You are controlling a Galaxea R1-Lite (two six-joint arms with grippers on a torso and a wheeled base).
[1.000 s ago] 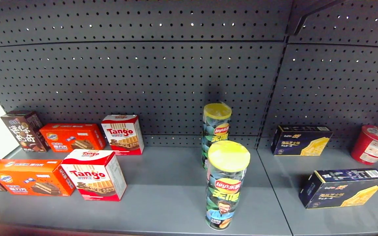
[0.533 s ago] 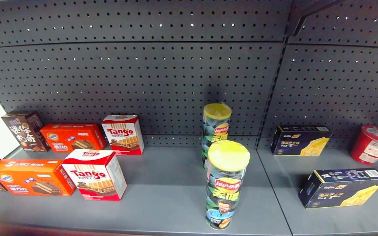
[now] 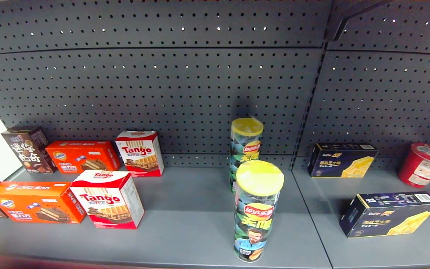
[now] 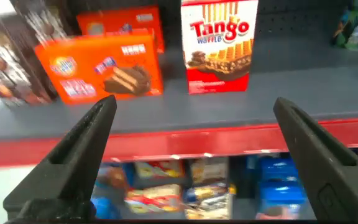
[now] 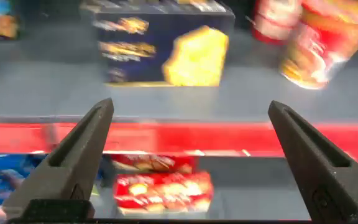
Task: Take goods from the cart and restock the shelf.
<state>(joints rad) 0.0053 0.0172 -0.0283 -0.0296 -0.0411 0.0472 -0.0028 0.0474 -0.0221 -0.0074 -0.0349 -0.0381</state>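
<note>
Left hand [image 4: 194, 104] and right hand [image 5: 189, 107] are both spread wide and empty, before the front edge of the shelf [image 4: 328, 93], facing the orange box [image 4: 98, 65] and dark-blue box [image 5: 160, 46] respectively.

Print stands on every package on the shelf [image 3: 192, 216]: big red letters on the red-and-white boxes [image 3: 106, 200], a round logo above green characters on the chip tubes [image 3: 258, 209], and white characters on the orange boxes [image 3: 37, 201] and the brown box [image 3: 26, 149].

Orange boxes [image 3: 36, 201]; red-white boxes [image 3: 107, 198]; yellow-lidded cans [image 3: 258, 209]; navy-yellow boxes [image 3: 390, 213]; grey shelf [image 3: 192, 220].
</note>
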